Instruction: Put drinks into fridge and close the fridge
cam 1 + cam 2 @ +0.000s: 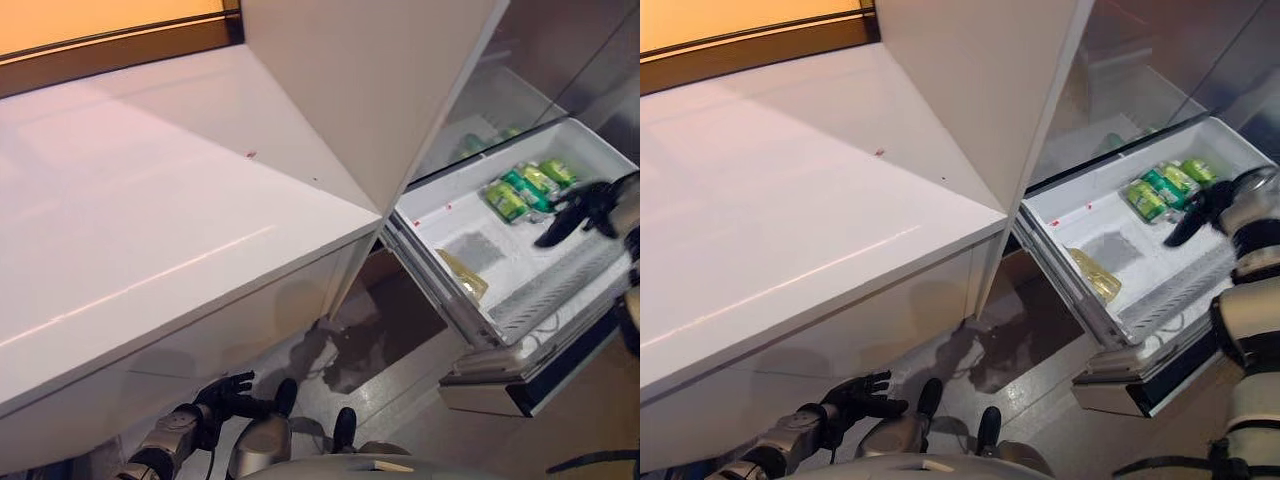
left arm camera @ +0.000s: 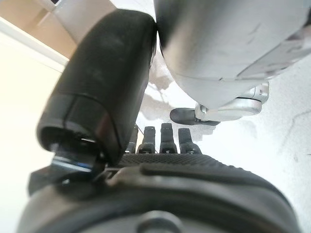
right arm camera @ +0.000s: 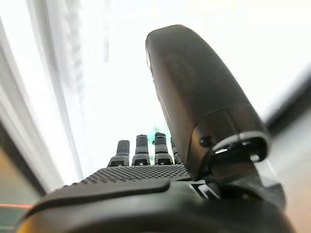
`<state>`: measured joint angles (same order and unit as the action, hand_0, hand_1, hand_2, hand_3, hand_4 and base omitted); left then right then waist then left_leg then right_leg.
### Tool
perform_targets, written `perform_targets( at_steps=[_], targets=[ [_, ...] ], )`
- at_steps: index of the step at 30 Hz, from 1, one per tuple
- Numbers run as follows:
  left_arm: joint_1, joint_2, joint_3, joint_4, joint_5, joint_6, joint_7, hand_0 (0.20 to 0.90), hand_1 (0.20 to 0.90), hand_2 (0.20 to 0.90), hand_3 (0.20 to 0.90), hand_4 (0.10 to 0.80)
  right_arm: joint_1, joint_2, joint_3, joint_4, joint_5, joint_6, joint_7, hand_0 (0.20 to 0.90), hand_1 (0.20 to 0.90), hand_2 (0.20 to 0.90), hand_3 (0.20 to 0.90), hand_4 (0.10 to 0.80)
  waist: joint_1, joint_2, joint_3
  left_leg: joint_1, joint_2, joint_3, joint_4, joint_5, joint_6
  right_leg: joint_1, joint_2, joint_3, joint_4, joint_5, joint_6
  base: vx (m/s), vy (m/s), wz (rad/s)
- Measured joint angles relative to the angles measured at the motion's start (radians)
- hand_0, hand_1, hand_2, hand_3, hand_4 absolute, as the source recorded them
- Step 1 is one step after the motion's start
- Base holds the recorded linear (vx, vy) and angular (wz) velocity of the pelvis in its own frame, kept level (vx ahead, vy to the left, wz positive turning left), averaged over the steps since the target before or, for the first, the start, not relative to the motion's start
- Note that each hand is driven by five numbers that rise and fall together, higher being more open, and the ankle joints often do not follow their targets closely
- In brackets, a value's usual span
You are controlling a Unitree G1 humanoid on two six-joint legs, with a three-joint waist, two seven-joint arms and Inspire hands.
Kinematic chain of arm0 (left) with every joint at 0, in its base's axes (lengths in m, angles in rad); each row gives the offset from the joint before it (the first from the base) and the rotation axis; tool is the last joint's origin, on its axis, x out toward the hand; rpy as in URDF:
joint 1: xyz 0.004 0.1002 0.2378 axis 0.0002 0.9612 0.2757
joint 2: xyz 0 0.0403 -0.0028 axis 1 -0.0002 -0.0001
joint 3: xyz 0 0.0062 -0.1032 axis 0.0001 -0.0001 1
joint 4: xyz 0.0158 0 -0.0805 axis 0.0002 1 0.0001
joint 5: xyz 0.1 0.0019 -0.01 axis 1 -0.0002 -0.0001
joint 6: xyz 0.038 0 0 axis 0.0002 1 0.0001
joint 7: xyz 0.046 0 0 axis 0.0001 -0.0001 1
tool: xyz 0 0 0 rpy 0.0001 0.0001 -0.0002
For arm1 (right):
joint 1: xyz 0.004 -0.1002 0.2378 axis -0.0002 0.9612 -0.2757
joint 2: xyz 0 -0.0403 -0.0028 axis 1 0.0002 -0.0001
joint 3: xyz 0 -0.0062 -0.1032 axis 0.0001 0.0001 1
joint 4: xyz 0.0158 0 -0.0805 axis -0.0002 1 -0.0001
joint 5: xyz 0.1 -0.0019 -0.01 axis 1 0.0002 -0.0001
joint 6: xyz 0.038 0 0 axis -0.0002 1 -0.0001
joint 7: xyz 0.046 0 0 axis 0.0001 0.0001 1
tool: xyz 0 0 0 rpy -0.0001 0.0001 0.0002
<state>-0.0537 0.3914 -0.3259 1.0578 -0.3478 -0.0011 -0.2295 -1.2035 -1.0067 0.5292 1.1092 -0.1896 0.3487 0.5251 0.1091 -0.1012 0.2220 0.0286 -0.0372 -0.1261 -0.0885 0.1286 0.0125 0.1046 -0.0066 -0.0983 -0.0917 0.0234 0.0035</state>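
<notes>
The fridge stands at the right with its white drawer (image 1: 470, 290) pulled out. Green drinks (image 1: 522, 188) lie together at the drawer's far end; they also show in the right eye view (image 1: 1162, 186). My right hand (image 1: 578, 210) hovers over the drawer just right of the green drinks, fingers straight and spread, holding nothing; the right wrist view shows its thumb (image 3: 194, 97) and straight fingers (image 3: 142, 150). My left hand (image 1: 222, 392) hangs low below the counter's front, fingers relaxed and empty; it also shows in the left wrist view (image 2: 160, 141).
A white counter (image 1: 150, 200) fills the left. A tall white panel (image 1: 370, 80) rises between the counter and the fridge. A yellowish packet (image 1: 462, 272) lies in the drawer's near part. The floor (image 1: 400, 390) shows below.
</notes>
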Motion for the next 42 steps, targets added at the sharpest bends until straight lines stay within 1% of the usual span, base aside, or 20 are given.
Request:
perform_targets(
  at_steps=[3, 6, 9, 11, 12, 13, 14, 16, 18, 22, 23, 26, 27, 28, 29, 30, 33, 37, 40, 42],
  targets=[
    [0.019, -0.001, 0.011, 0.027, 0.009, 0.000, 0.007, 0.900, 0.900, 0.900, 0.900, 0.800, -0.009, -0.060, -0.003, -0.136, 0.121, 0.018, -0.073, 0.900, 0.900, 0.900, 0.900, 0.800, -0.031, -0.013, -0.045, 0.007, -0.001, 0.021, 0.000, -0.008, 0.004, -0.002, -0.001, 0.023, 0.000, 0.000, 0.000, 0.044, 0.051, -0.22],
    [0.036, -0.002, 0.018, 0.036, 0.028, 0.000, 0.008, 0.900, 0.900, 0.900, 0.900, 0.800, 0.030, -0.085, -0.064, -0.251, 0.273, 0.025, -0.180, 0.900, 0.900, 0.900, 0.900, 0.800, -0.065, -0.015, -0.070, 0.021, 0.000, 0.044, 0.000, -0.018, 0.005, 0.003, -0.001, 0.049, 0.000, -0.001, 0.001, 0.071, 0.028, -0.24],
    [0.066, -0.010, 0.019, 0.038, 0.035, -0.002, 0.007, 0.900, 0.900, 0.900, 0.900, 0.800, 0.199, -0.092, -0.237, -0.388, 0.463, -0.015, -0.351, 0.900, 0.900, 0.900, 0.900, 0.800, -0.098, -0.002, -0.104, 0.032, 0.001, 0.063, -0.001, -0.027, 0.006, 0.006, -0.006, 0.068, 0.000, -0.001, 0.003, 0.086, 0.006, -0.17],
    [0.075, -0.026, 0.019, 0.037, 0.037, -0.003, 0.006, 0.900, 0.900, 0.900, 0.900, 0.800, 0.337, -0.092, -0.363, -0.446, 0.574, -0.087, -0.484, 0.900, 0.900, 0.900, 0.900, 0.800, -0.112, 0.015, -0.115, 0.034, 0.001, 0.069, -0.004, -0.032, 0.005, 0.005, -0.007, 0.080, 0.000, -0.002, 0.004, 0.081, -0.012, -0.14],
    [0.079, -0.036, 0.018, 0.037, 0.041, -0.003, 0.005, 0.900, 0.900, 0.900, 0.900, 0.800, 0.432, -0.084, -0.455, -0.490, 0.617, -0.139, -0.557, 0.900, 0.900, 0.900, 0.900, 0.800, -0.113, 0.027, -0.118, 0.034, 0.001, 0.073, 0.000, -0.033, 0.006, 0.003, -0.007, 0.086, 0.001, -0.002, 0.004, 0.117, -0.015, -0.12],
    [0.083, -0.046, 0.019, 0.036, 0.050, -0.006, 0.005, 0.900, 0.900, 0.900, 0.900, 0.800, 0.555, -0.051, -0.574, -0.548, 0.646, -0.227, -0.658, 0.900, 0.900, 0.900, 0.900, 0.800, -0.118, 0.037, -0.120, 0.035, 0.000, 0.073, 0.000, -0.031, 0.011, 0.004, -0.007, 0.087, 0.001, -0.002, 0.004, 0.132, -0.013, -0.09],
    [0.090, -0.051, 0.021, 0.037, 0.055, -0.010, 0.005, 0.900, 0.900, 0.900, 0.900, 0.800, 0.621, -0.022, -0.640, -0.576, 0.656, -0.280, -0.720, 0.900, 0.900, 0.900, 0.900, 0.800, -0.124, 0.047, -0.122, 0.036, 0.000, 0.074, -0.004, -0.032, 0.012, 0.005, -0.007, 0.087, 0.001, -0.002, 0.004, 0.148, -0.014, -0.05],
    [0.101, -0.065, 0.017, 0.036, 0.077, -0.010, 0.005, 0.900, 0.900, 0.900, 0.900, 0.800, 0.717, 0.028, -0.724, -0.599, 0.661, -0.378, -0.856, 0.900, 0.900, 0.900, 0.900, 0.800, -0.142, 0.075, -0.126, 0.037, 0.000, 0.076, -0.001, -0.033, 0.013, 0.006, -0.007, 0.091, 0.001, -0.003, 0.006, 0.123, -0.013, -0.07],
    [0.103, -0.077, 0.011, 0.036, 0.094, -0.009, 0.004, 0.900, 0.900, 0.900, 0.900, 0.800, 0.761, 0.079, -0.770, -0.602, 0.670, -0.441, -0.975, 0.900, 0.900, 0.900, 0.900, 0.800, -0.164, 0.095, -0.119, 0.047, 0.000, 0.079, 0.001, -0.034, 0.012, 0.012, -0.007, 0.094, 0.004, -0.003, 0.006, 0.080, -0.005, -0.07],
    [0.080, -0.093, -0.014, 0.034, 0.097, -0.006, 0.007, 0.900, 0.900, 0.900, 0.900, 0.800, 0.831, 0.159, -0.835, -0.586, 0.733, -0.554, -1.100, 0.900, 0.900, 0.900, 0.900, 0.800, -0.176, 0.124, -0.087, 0.042, -0.006, 0.086, 0.038, -0.048, 0.010, 0.011, -0.001, 0.093, 0.029, -0.012, 0.012, -0.014, -0.008, -0.01],
    [0.054, -0.096, -0.023, 0.033, 0.095, -0.004, 0.008, 0.900, 0.900, 0.900, 0.900, 0.800, 0.837, 0.176, -0.841, -0.574, 0.768, -0.587, -1.127, 0.900, 0.900, 0.900, 0.900, 0.800, -0.180, 0.128, -0.047, 0.026, -0.005, 0.087, 0.088, -0.067, 0.012, -0.001, -0.002, 0.089, 0.070, -0.029, 0.012, -0.043, -0.021, 0.04],
    [-0.002, -0.106, -0.036, 0.033, 0.083, -0.003, 0.030, 0.900, 0.900, 0.900, 0.900, 0.800, 0.835, 0.210, -0.848, -0.540, 0.889, -0.615, -1.164, 0.900, 0.900, 0.900, 0.900, 0.800, -0.175, 0.146, 0.015, -0.059, -0.015, 0.075, 0.219, -0.109, 0.013, -0.090, -0.007, 0.079, 0.221, -0.088, 0.010, -0.115, -0.024, 0.11],
    [-0.010, -0.107, -0.036, 0.033, 0.075, -0.003, 0.033, 0.900, 0.900, 0.900, 0.900, 0.800, 0.834, 0.213, -0.848, -0.534, 0.905, -0.617, -1.169, 0.900, 0.900, 0.900, 0.900, 0.800, -0.171, 0.146, 0.020, -0.076, -0.018, 0.075, 0.242, -0.116, 0.015, -0.115, -0.011, 0.077, 0.255, -0.102, 0.005, -0.171, -0.008, 0.19],
    [-0.032, -0.106, -0.035, 0.033, 0.058, -0.004, 0.050, 0.900, 0.900, 0.900, 0.900, 0.800, 0.819, 0.223, -0.849, -0.496, 0.967, -0.637, -1.175, 0.900, 0.900, 0.900, 0.900, 0.800, -0.161, 0.138, 0.044, -0.133, -0.030, 0.069, 0.323, -0.144, 0.017, -0.187, -0.023, 0.070, 0.372, -0.154, 0.002, -0.133, 0.006, 0.18],
    [-0.040, -0.104, -0.034, 0.033, 0.050, -0.004, 0.054, 0.900, 0.900, 0.900, 0.900, 0.800, 0.811, 0.227, -0.852, -0.484, 0.987, -0.637, -1.177, 0.900, 0.900, 0.900, 0.900, 0.800, -0.158, 0.136, 0.055, -0.151, -0.035, 0.068, 0.349, -0.151, 0.019, -0.208, -0.028, 0.065, 0.412, -0.170, 0.002, -0.117, 0.014, 0.27],
    [-0.055, -0.100, -0.033, 0.028, 0.035, -0.007, 0.063, 0.900, 0.900, 0.900, 0.900, 0.800, 0.785, 0.240, -0.864, -0.472, 1.040, -0.640, -1.178, 0.900, 0.900, 0.900, 0.900, 0.800, -0.148, 0.127, 0.074, -0.196, -0.051, 0.065, 0.410, -0.174, 0.022, -0.264, -0.045, 0.062, 0.503, -0.208, -0.002, -0.062, 0.016, 0.20],
    [-0.079, -0.104, -0.034, 0.013, 0.022, -0.026, 0.074, 0.900, 0.900, 0.900, 0.900, 0.800, 0.736, 0.256, -0.867, -0.432, 1.138, -0.653, -1.161, 0.900, 0.900, 0.900, 0.900, 0.800, -0.111, 0.122, 0.089, -0.284, -0.069, 0.066, 0.527, -0.215, 0.027, -0.354, -0.062, 0.065, 0.631, -0.256, 0.000, -0.078, 0.054, 0.11],
    [-0.086, -0.102, -0.032, -0.009, -0.016, -0.045, 0.076, 0.900, 0.900, 0.900, 0.900, 0.800, 0.668, 0.266, -0.854, -0.385, 1.238, -0.633, -1.060, 0.900, 0.900, 0.900, 0.900, 0.800, -0.096, 0.122, 0.100, -0.371, -0.079, 0.072, 0.647, -0.255, 0.036, -0.431, -0.072, 0.070, 0.738, -0.291, 0.003, -0.124, 0.072, 0.02],
    [-0.108, -0.098, -0.031, -0.040, -0.026, -0.056, 0.077, 0.900, 0.900, 0.900, 0.900, 0.800, 0.630, 0.266, -0.802, -0.360, 1.335, -0.581, -0.931, 0.900, 0.900, 0.900, 0.900, 0.800, -0.080, 0.123, 0.125, -0.453, -0.086, 0.079, 0.751, -0.290, 0.036, -0.509, -0.077, 0.083, 0.833, -0.315, 0.008, -0.071, 0.061, -0.04],
    [-0.109, -0.097, -0.027, -0.047, -0.036, -0.067, 0.081, 0.900, 0.900, 0.900, 0.900, 0.800, 0.613, 0.265, -0.806, -0.351, 1.369, -0.567, -0.887, 0.900, 0.900, 0.900, 0.900, 0.800, -0.082, 0.123, 0.134, -0.475, -0.087, 0.083, 0.772, -0.292, 0.039, -0.530, -0.078, 0.087, 0.853, -0.316, 0.009, -0.032, 0.045, -0.02]
  ],
)
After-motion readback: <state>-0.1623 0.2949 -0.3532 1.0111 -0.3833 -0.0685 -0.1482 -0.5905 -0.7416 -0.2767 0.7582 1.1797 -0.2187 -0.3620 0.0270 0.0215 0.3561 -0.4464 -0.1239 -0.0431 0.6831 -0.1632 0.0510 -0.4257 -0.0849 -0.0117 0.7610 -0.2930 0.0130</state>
